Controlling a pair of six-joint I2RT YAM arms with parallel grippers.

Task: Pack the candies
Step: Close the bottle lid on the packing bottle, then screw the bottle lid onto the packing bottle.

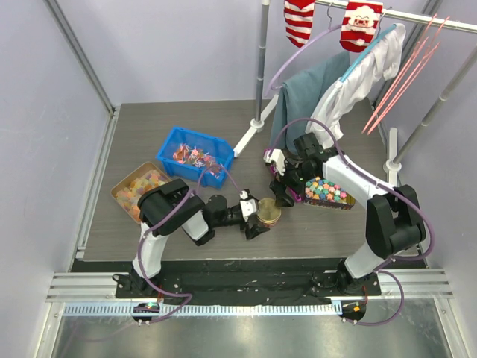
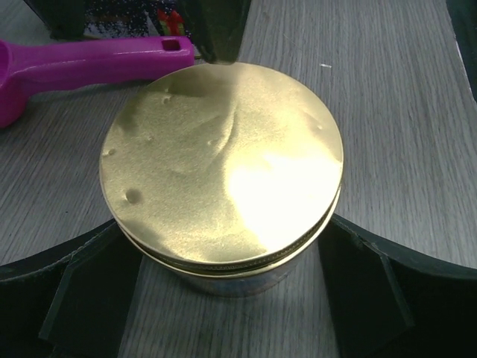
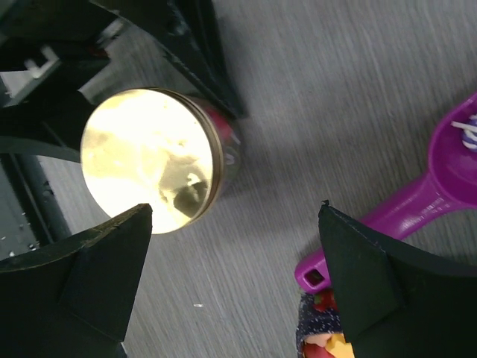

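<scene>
Candies (image 1: 195, 156) sit in a loose heap inside a blue bin (image 1: 170, 145) at back-left of the table (image 1: 186, 119), well apart from both grippers. They're mostly red/pink w/ bits of white. The heap has no one heading, and each piece is too small to tell its long axis. The bin's own long axis runs diag., far-left to near-right in the top view. Just near-left of the bin is a tray of orange-yellow gummies (image 1: 138, 190). Left gripper (image 2: 223, 224) lies low at table centre, fingers (image 2: 74, 298) spread wide, one either side of a gold-lidded tin (image 2: 223, 164). The tin stands upright, lid on, a few dents in the lid. Can't tell whether the pads touch its wall. Right gripper (image 3: 235, 209) hangs over the table just right of the tin, fingers (image 3: 358, 276) also wide, nothing between them but bare wood. One of its fingers shows at the far rim of the tin in the left wrist view. A magenta scoop (image 2: 89, 63) lies flat beyond the tin, its handle end w/ square hole close to the rim. A tray of pastel star-shaped sweets (image 1: 328, 192) sits right of the right gripper. At the back stands a clothes rack (image 1: 262, 60) w/ red-white socks (image 1: 299, 21).
</scene>
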